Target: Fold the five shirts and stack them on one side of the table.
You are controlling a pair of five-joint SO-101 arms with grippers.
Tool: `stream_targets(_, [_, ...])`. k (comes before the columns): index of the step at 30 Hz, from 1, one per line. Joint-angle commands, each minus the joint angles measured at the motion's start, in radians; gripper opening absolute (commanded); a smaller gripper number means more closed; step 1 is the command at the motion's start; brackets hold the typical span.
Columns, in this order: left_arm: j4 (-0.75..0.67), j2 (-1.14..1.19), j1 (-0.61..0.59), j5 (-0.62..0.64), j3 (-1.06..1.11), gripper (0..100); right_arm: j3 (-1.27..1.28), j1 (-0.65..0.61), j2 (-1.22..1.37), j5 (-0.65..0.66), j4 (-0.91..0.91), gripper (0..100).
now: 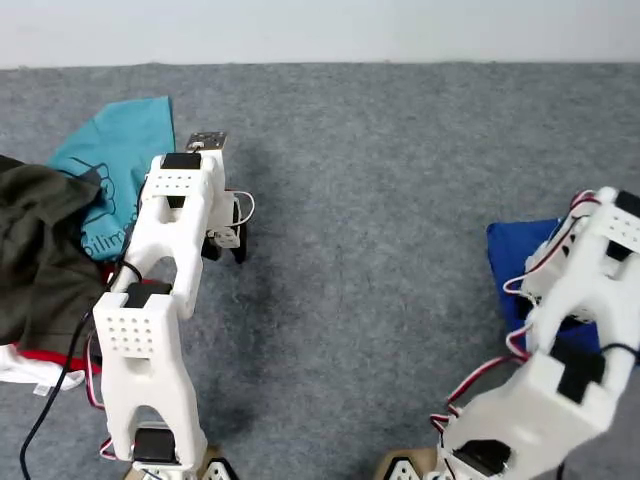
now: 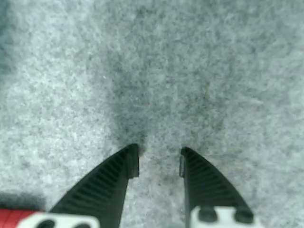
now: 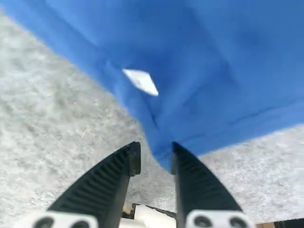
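Note:
A blue shirt (image 1: 510,262) lies folded at the table's right side, partly under the right arm (image 1: 585,280). In the right wrist view its corner (image 3: 161,154) sits between the fingertips of my right gripper (image 3: 154,156), whose jaws stand a little apart around it. A white tag (image 3: 140,80) shows on the blue cloth. My left gripper (image 2: 158,159) rests part open on bare grey felt, just right of the shirt pile; it is also in the high view (image 1: 232,240). The pile at the left holds a teal shirt (image 1: 120,150), a dark olive shirt (image 1: 40,250), a red one (image 1: 50,357) and a white one (image 1: 25,368).
Grey felt (image 1: 380,220) covers the table, with open room in the middle between the two arms. A cable (image 1: 45,410) runs along the left arm's base near the front edge.

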Motion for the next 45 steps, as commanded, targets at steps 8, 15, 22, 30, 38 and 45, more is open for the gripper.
stream_targets(8, [0.069,-0.026,-0.061,0.009,-0.051,14,0.008,-0.01,-0.371,0.195,0.021,16.5])
stream_targets(15, [0.301,-0.218,-0.233,-0.066,-0.245,14,0.011,-0.01,-0.437,0.195,0.031,16.5])
stream_targets(22, [0.299,-0.459,-0.453,-0.153,-0.154,14,0.101,-0.013,-0.437,0.196,0.021,16.5])
stream_targets(30, [0.299,-0.614,-0.776,-0.169,-0.071,14,0.19,-0.015,-0.441,0.199,-0.022,16.5])
stream_targets(38, [0.299,-0.623,-0.967,-0.293,0.076,14,0.196,-0.015,-0.441,0.199,-0.036,16.5])
stream_targets(45, [0.23,-0.617,-1.042,-0.307,0.173,14,0.196,-0.015,-0.441,0.199,-0.033,16.5])
